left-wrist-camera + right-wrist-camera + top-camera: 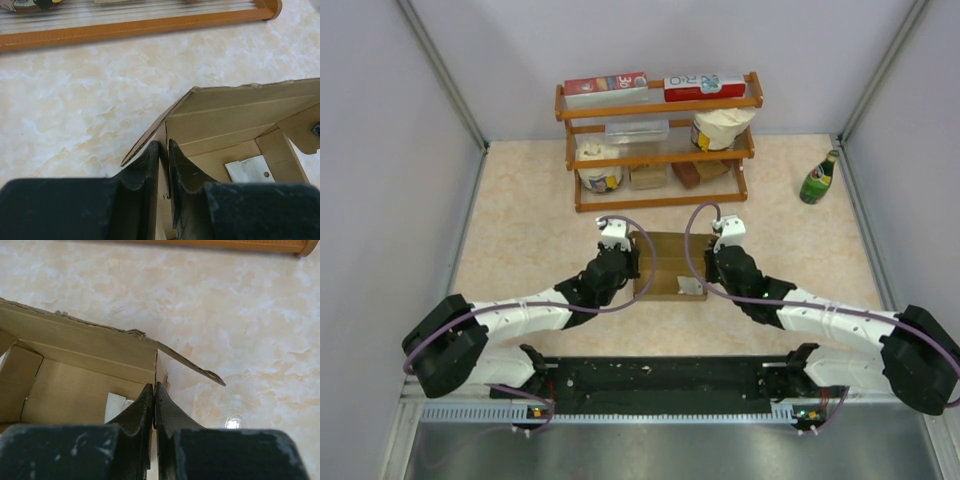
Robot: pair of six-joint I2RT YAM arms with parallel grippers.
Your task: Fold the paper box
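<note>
The paper box (670,262) is plain brown cardboard and sits on the table between the two arms, its walls raised and its top open. A white label lies on its floor (248,168). My left gripper (632,262) is shut on the box's left side wall (164,150), one finger inside and one outside. My right gripper (708,262) is shut on the box's right side wall (156,371). The far wall stands upright (80,347), and a loose flap (192,366) sticks out past the right corner.
A wooden shelf rack (660,140) stands behind the box with red-and-white cartons on top, jars and a small brown block below. Its base rail (135,27) shows in the left wrist view. A green bottle (818,178) stands at the far right.
</note>
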